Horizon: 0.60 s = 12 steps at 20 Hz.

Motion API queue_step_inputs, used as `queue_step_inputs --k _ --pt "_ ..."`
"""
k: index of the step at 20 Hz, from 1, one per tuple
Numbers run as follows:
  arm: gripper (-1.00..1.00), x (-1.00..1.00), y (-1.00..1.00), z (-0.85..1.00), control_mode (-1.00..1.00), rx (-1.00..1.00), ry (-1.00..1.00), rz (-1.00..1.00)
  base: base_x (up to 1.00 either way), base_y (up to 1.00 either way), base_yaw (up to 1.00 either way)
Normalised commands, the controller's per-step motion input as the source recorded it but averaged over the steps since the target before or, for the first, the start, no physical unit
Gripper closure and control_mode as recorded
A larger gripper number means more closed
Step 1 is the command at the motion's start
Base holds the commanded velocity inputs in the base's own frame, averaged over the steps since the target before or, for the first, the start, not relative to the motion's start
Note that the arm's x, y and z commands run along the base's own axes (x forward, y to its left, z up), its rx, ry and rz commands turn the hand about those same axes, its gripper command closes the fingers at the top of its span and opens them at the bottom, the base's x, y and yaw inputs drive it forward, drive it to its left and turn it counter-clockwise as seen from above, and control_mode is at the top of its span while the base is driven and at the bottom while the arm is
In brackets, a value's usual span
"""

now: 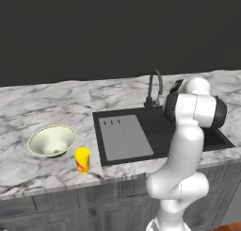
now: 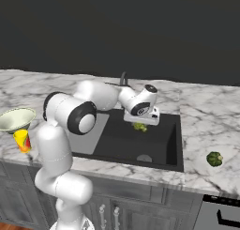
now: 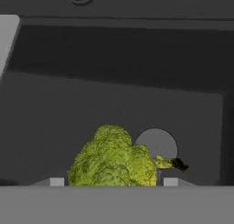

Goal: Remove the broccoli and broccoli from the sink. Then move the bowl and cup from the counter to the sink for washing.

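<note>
My gripper hangs over the black sink, shut on a yellowish-green broccoli held above the basin floor. In the hand view this broccoli sits between the two fingertips, with the round drain behind it. The darker green broccoli lies on the counter right of the sink. Left of the sink, the pale bowl and the yellow cup stand on the counter; the right base view has this bowl and cup at its left edge.
A dark gooseneck tap rises behind the sink. A flat grey panel covers the sink's left part. My arm's elbow overhangs the basin. Grey cabinet fronts run below the counter.
</note>
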Motion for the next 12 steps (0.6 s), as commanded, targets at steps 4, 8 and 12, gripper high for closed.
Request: queue_step_inputs --k 4,8,12 --pt "1.00 0.00 -0.23 0.39 -1.00 -0.09 -0.14 0.20 0.00 0.00 0.00" --pt "1.00 0.00 -0.20 0.40 -1.00 -0.15 -0.05 0.14 0.00 0.00 0.00" --pt "1.00 0.00 -0.21 0.41 -1.00 -0.22 -0.01 0.09 0.00 0.00 0.00"
